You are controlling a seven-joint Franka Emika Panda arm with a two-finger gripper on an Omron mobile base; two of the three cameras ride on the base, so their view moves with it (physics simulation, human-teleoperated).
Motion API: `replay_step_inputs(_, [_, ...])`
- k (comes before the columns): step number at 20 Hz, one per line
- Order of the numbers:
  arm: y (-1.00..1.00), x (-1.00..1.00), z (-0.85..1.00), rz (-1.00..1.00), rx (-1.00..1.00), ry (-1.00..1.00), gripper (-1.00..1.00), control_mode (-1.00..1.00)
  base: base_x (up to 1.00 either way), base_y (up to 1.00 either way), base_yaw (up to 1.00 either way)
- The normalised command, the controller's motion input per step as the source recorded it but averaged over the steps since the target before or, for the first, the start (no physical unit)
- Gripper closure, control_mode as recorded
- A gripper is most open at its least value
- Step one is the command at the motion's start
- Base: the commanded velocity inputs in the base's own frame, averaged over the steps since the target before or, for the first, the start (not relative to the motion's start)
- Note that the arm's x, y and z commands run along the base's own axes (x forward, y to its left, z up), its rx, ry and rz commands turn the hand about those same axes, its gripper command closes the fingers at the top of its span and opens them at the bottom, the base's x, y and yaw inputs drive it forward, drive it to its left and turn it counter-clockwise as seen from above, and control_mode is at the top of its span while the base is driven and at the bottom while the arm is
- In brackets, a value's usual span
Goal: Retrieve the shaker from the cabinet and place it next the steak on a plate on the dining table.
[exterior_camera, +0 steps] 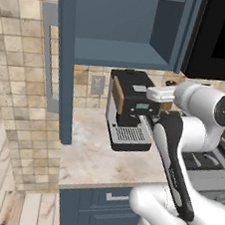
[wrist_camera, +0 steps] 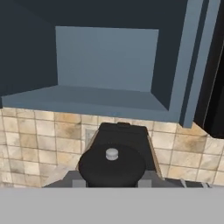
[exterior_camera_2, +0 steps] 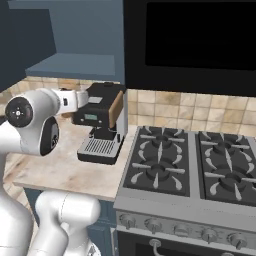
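Below the cabinet [exterior_camera: 120, 52] | coffee machine [exterior_camera: 130, 116] on counter [exterior_camera: 86, 154] | gripper jaws closed on the shaker | no legible writing

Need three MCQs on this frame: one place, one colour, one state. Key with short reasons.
1. Where does the black boxy coffee machine stand?
A. on the floor
B. on the beige marbled counter below the wall cabinet
C. on the cabinet's shelf

2. What colour is the wall cabinet?
A. white
B. slate-blue
C. red

3. The cabinet's front is:
A. open, inside in view
B. shut
C. hidden by a curtain

Key:
1 B: the machine sits on the counter, left of the grey gas stove.
2 B: its panels and shelf are blue.
3 A: its shelf and back wall show.
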Motion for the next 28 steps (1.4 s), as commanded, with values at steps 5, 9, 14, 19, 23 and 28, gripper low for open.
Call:
replay_step_inputs(5, [0.0, -0.32, -0.01, 0.01, 0.0, -0.05, 1.0, -1.0, 0.0, 0.0, 0.0])
replay_step_inputs(9, [-0.03, -0.21, 0.0, 0.0, 0.0, -0.02, 1.0, -1.0, 0.0, 0.0, 0.0])
replay_step_inputs(14, [-0.11, -0.22, 0.0, 0.0, 0.0, 0.0, 1.0, -1.0, 0.0, 0.0, 0.0])
replay_step_inputs(19, [0.0, 0.0, 0.0, 0.0, 0.0, 0.0, 1.0, 1.0, -0.49, -0.2, 0.0])
replay_step_inputs(23, [0.0, 0.0, 0.0, 0.0, 0.0, 0.0, 1.0, 1.0, -0.72, -0.27, 0.0])
replay_step_inputs(28, [0.0, 0.0, 0.0, 0.0, 0.0, 0.0, 1.0, 1.0, -0.92, -0.33, 0.0])
